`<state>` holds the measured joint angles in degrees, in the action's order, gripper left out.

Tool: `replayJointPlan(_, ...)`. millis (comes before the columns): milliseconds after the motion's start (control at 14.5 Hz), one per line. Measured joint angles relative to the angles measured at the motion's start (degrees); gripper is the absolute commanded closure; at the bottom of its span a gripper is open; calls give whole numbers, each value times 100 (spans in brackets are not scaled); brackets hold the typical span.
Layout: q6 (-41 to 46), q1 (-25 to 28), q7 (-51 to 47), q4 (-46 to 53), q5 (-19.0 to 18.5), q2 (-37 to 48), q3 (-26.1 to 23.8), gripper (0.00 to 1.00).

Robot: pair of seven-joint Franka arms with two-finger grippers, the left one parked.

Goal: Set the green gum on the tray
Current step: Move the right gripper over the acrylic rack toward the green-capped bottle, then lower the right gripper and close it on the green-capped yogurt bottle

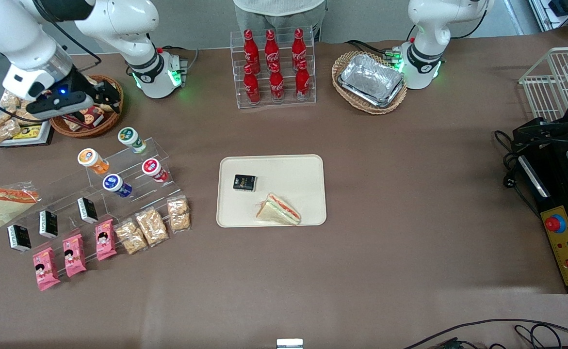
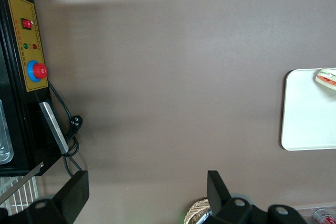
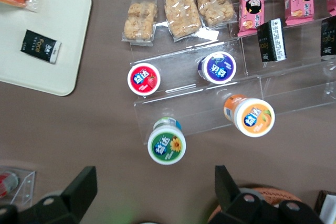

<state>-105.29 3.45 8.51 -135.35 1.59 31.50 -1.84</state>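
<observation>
The green gum [image 1: 131, 139] stands on the top step of a clear acrylic stand, its white lid with the green mark facing up; it also shows in the right wrist view [image 3: 167, 144]. The cream-beige tray [image 1: 303, 179] lies mid-table and holds a small black box [image 1: 244, 182] and a wrapped sandwich [image 1: 279, 209]; a corner of it shows in the right wrist view [image 3: 63, 24]. My right gripper [image 1: 105, 96] hangs in the air above the table, farther from the front camera than the green gum. Its fingers are wide open and empty [image 3: 155, 192].
On the same stand are orange [image 1: 91, 160], red [image 1: 154, 169] and blue [image 1: 115, 185] gum bottles, black boxes and pink packets. A wicker snack basket [image 1: 87, 127] sits under the gripper. A cola bottle rack [image 1: 274, 65] and a foil tray in a basket [image 1: 370, 81] stand farther back.
</observation>
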Motion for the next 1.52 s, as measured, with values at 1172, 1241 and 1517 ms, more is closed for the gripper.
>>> replayJointPlan(1172, -2405, -14, 249, -1780, -2, -357, 24, 0)
replayJointPlan(1241, -2494, -44, 321, -1837, -2, -380, 31, 0)
replayJointPlan(1517, -2592, -162, 511, -1959, -3, -394, 53, 3)
